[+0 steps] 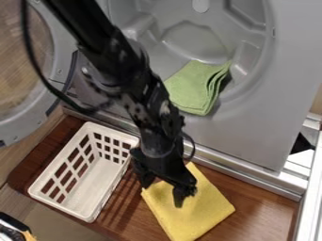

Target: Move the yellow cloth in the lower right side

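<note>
Pre-grasp, apparently: yellow cloth [193,207] under the fingers.
Gripper [163,194] spread; cloth lies below and beyond the fingertips, contact unclear. Next move probably calls for closing on a fold, then shifting it lower right.

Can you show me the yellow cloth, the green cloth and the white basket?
Yellow cloth [200,211]: camera view, on its flat top.
Green cloth [190,88]: camera view, on its top layer.
White basket [91,188]: camera view, on its inside bottom.
</note>
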Robot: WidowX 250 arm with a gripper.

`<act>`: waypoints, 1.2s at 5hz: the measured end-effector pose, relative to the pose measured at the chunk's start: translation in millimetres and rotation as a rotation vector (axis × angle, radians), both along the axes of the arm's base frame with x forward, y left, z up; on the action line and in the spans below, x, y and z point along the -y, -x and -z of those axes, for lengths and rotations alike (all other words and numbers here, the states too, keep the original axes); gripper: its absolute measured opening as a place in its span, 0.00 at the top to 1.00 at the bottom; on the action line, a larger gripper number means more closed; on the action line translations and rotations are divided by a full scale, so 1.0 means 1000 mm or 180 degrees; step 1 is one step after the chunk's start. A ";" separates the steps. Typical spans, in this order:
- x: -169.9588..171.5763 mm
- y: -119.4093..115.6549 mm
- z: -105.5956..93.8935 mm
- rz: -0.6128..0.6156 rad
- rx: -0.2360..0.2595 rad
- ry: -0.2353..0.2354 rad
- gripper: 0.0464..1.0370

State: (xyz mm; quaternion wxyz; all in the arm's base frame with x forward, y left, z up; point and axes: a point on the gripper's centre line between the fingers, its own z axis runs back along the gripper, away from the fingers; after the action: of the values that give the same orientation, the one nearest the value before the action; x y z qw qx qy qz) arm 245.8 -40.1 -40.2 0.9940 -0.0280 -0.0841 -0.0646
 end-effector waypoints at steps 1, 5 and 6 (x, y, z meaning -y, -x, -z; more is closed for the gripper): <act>0.001 -0.006 0.014 -0.0040 0.0035 0.0020 0.04; 0.012 -0.017 0.036 -0.0076 0.0027 0.0032 0.04; 0.025 -0.017 0.036 0.0042 0.0038 0.0042 0.04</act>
State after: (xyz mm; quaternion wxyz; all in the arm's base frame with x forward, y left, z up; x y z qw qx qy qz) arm 262.5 -64.9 -75.7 0.9928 -0.0347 -0.0903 -0.0709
